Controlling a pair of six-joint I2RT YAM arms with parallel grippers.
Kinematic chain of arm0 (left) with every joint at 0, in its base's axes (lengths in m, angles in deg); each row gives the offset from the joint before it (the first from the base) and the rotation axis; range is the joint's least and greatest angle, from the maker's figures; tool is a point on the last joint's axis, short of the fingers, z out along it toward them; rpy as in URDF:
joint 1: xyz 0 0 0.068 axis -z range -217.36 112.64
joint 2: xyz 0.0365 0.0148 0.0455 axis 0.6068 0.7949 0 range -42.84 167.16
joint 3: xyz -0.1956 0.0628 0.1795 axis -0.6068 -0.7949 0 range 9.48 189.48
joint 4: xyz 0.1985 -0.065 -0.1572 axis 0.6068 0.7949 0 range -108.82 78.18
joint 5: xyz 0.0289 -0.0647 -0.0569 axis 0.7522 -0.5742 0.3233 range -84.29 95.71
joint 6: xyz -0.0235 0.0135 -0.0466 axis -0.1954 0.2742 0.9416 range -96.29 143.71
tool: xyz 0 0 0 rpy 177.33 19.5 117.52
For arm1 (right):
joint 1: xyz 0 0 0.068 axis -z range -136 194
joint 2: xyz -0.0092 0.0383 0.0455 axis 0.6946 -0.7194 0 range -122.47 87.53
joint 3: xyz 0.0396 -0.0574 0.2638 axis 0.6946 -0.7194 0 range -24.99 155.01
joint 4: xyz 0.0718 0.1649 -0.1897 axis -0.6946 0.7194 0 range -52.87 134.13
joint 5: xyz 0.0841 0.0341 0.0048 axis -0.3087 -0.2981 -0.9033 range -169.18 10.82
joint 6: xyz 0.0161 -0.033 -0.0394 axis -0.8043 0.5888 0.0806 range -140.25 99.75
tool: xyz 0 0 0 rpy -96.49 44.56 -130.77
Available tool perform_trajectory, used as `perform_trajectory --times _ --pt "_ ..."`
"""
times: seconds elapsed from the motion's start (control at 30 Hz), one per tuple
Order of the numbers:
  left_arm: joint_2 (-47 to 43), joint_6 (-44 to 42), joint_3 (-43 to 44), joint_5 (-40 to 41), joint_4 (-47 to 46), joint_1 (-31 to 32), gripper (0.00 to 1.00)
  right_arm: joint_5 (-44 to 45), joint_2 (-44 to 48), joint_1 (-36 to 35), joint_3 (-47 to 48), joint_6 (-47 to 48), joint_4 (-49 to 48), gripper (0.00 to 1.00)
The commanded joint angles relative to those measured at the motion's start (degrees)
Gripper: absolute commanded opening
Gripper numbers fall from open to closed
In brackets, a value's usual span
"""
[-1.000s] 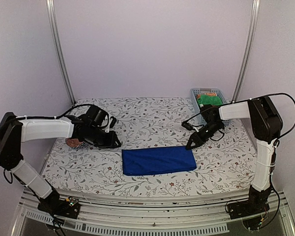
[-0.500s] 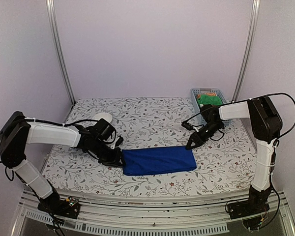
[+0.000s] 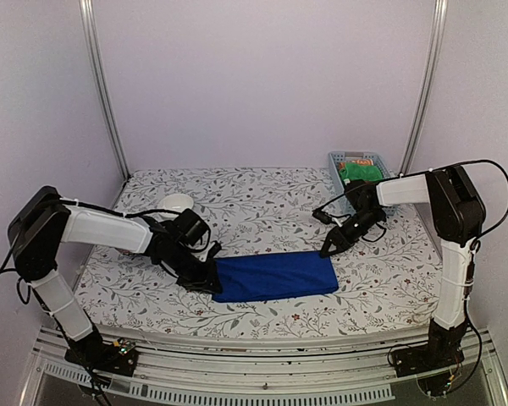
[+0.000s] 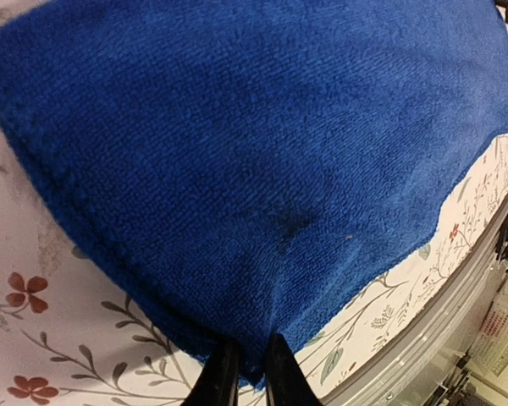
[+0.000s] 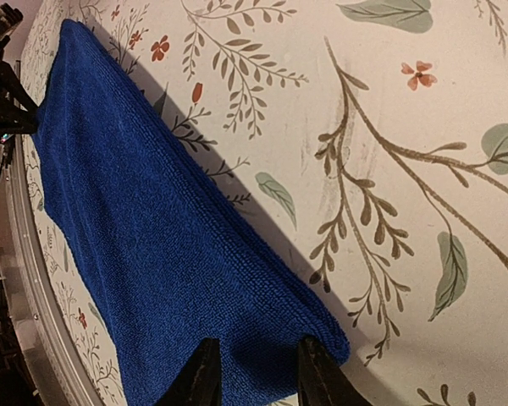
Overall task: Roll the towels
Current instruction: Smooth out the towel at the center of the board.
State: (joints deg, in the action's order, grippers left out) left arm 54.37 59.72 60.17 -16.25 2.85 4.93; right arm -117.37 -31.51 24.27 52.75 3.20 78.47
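Floral-print table (image 3: 262, 194) carries the blue towel (image 3: 275, 275), spread flat. It looks soft, light and floppy, best taken by its corners. Left claw (image 4: 252, 379) pinches its near left corner; right claw (image 5: 256, 372) stands apart astride its far right corner.

Towel (image 3: 275, 276) centred, basket (image 3: 335, 173) behind right.

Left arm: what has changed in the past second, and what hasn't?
The left gripper came forward and down from beside the back left corner of the royal blue soft towel and closed on its near left corner. The towel otherwise lies flat where it was, and the right gripper stays at its far right corner, jaws apart.
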Motion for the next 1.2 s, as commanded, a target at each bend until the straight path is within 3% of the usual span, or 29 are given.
perform_trajectory --times 0.0,0.13,0.4,0.67,0.87,0.97,1.17 --pt "-0.1 0.4 1.1 -0.3 0.7 0.8 0.12 2.8 -3.2 -0.3 -0.1 0.8 0.3 0.32" --pt "-2.5 0.3 1.2 0.2 4.2 0.9 0.05 3.4 -3.7 -0.2 -0.1 0.8 0.2 0.32" --pt "-2.9 0.2 -0.1 -0.1 6.9 0.8 0.04 4.0 -4.8 -0.3 0.1 0.6 0.5 0.32" --pt "-0.9 -1.1 1.1 2.0 8.4 0.8 0.21 2.8 -2.4 -0.3 0.9 0.7 1.9 0.32" --pt "-7.0 -2.7 5.0 8.5 14.4 0.9 0.3 1.2 6.0 -0.2 3.5 1.5 4.1 0.38" --pt "-9.9 -4.6 5.4 9.1 11.2 1.0 0.33 2.6 7.4 -0.3 4.4 3.3 4.3 0.39" --pt "-10.2 -6.0 3.2 9.2 -5.0 5.9 0.35 7.5 2.0 -0.4 8.8 7.2 5.7 0.39"
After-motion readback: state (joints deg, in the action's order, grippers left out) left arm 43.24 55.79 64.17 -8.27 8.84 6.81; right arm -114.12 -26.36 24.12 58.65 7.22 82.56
